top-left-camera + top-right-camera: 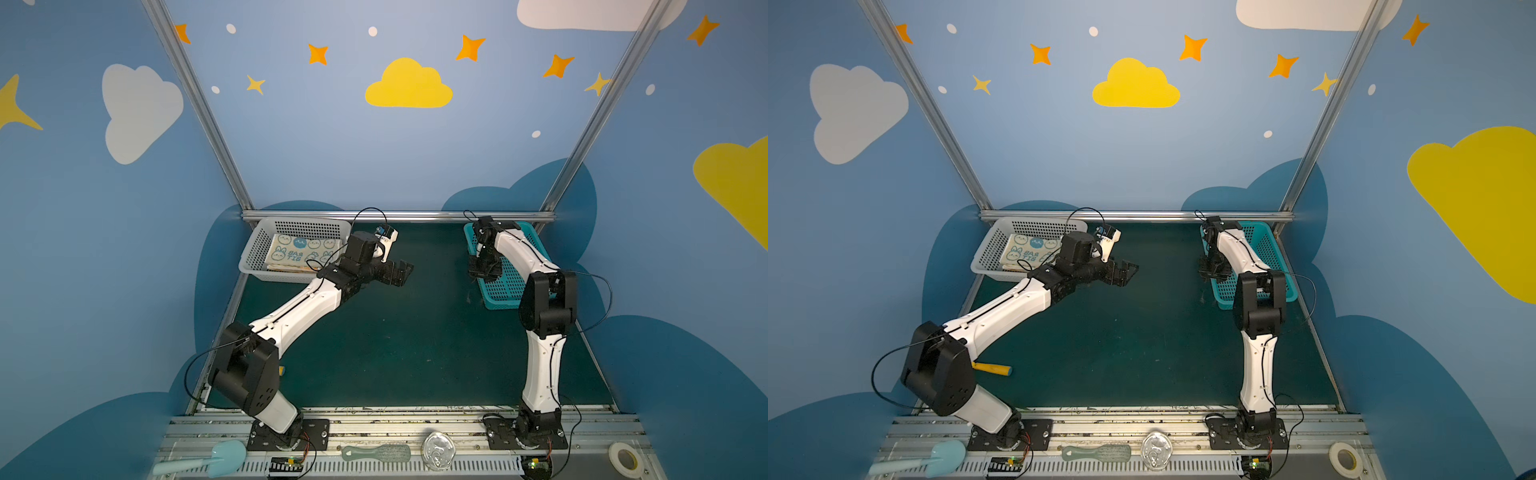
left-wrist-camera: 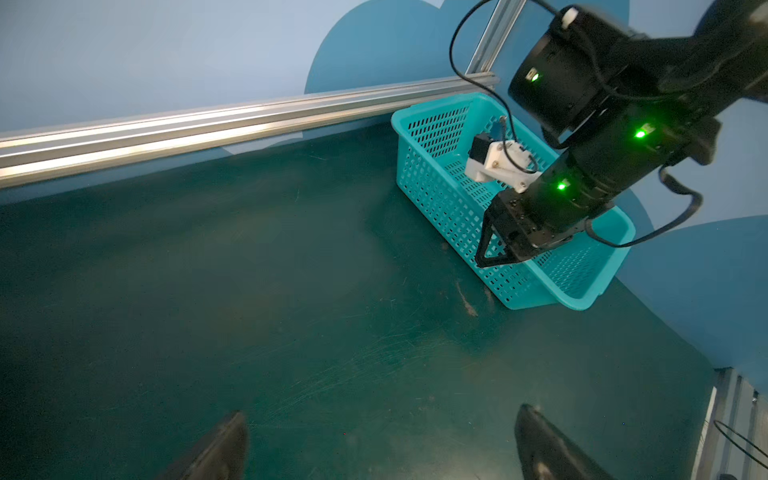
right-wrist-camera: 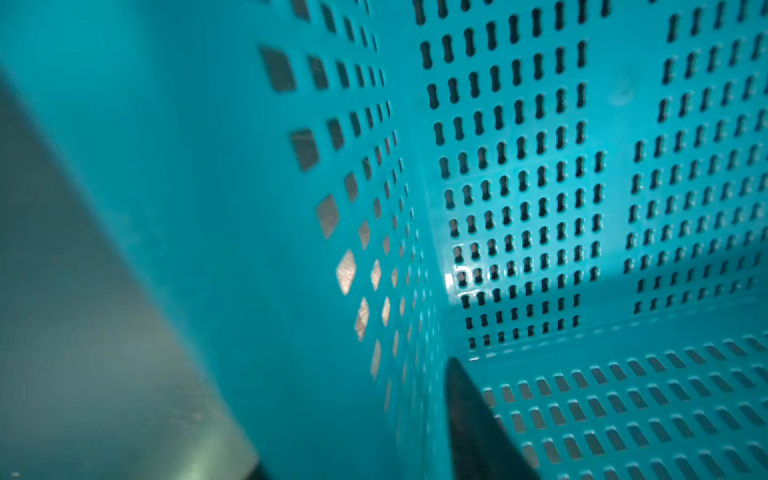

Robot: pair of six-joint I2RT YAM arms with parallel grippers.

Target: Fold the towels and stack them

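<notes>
On the green tabletop (image 1: 395, 332) the stacked towels (image 1: 299, 251) lie in the grey basket (image 1: 257, 249) just left of our wide-open left tool (image 1: 405, 275); whether our right tool (image 1: 482, 276) grips the teal basket (image 1: 505, 286) we cannot tell.

White shells and black joint housings on both arms! Left arm (image 1: 299, 309): thin black cable (image 1: 371, 208) looping out behind the left claw (image 1: 405, 274), black angular fingers (image 2: 548, 449). Right arm (image 1: 540, 365): green lights (image 2: 640, 134) glowing just behind the right claw (image 2: 494, 257), white camera bracket (image 2: 498, 166) alongside.
</notes>
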